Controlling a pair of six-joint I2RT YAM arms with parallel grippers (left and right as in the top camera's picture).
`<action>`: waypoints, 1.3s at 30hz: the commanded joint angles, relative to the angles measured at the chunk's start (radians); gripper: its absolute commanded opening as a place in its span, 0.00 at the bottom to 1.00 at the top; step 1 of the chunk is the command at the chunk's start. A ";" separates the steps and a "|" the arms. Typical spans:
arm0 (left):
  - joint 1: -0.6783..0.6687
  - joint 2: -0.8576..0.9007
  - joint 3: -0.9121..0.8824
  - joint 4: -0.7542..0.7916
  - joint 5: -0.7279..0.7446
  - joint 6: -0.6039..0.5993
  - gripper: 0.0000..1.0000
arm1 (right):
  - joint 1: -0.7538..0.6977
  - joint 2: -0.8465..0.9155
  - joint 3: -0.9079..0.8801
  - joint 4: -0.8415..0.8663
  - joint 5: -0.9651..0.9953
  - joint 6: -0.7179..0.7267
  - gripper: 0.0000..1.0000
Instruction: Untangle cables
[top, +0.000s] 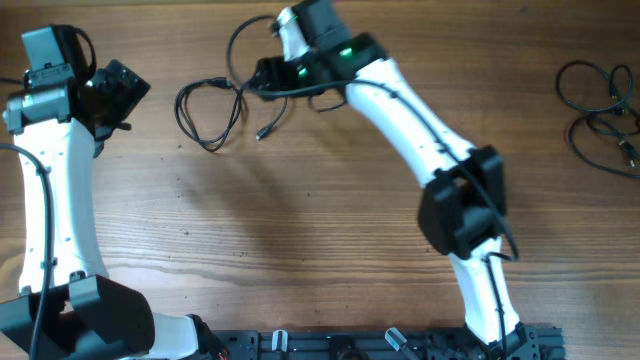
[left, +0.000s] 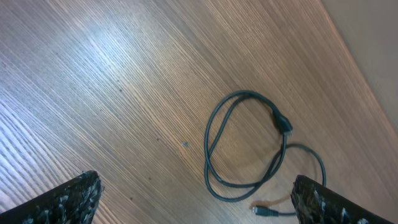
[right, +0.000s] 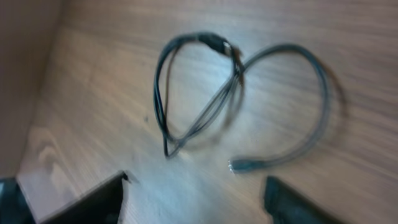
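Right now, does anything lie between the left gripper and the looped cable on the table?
Nothing visible does: only bare wooden table lies between the open left gripper and the cable.

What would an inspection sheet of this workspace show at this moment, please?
Surface: wooden table, bare grain, no spill seen.
Job's things: looped cable lies loose at the far middle-left with its plug ends free. A second bunch of cables lies at the far right edge.
Clutter: nothing seen.
Grippers: left gripper is open and empty, facing the looped cable without touching it. Right gripper is open near the same cable with nothing between its fingers; that view is blurred.
Cables: arm wiring runs along the arms, apart from the job's cables.
Surroundings: black mounting rail at the near edge; nothing else seen.
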 joint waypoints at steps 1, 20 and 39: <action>0.004 -0.002 0.006 -0.011 -0.009 -0.021 1.00 | 0.082 0.110 0.010 0.081 0.082 0.134 0.57; 0.004 -0.002 0.006 -0.017 -0.009 -0.021 1.00 | 0.177 0.362 0.009 0.390 0.314 0.496 0.12; 0.004 -0.002 0.006 -0.016 -0.009 -0.021 1.00 | -0.787 -0.138 0.009 0.070 0.219 0.091 0.04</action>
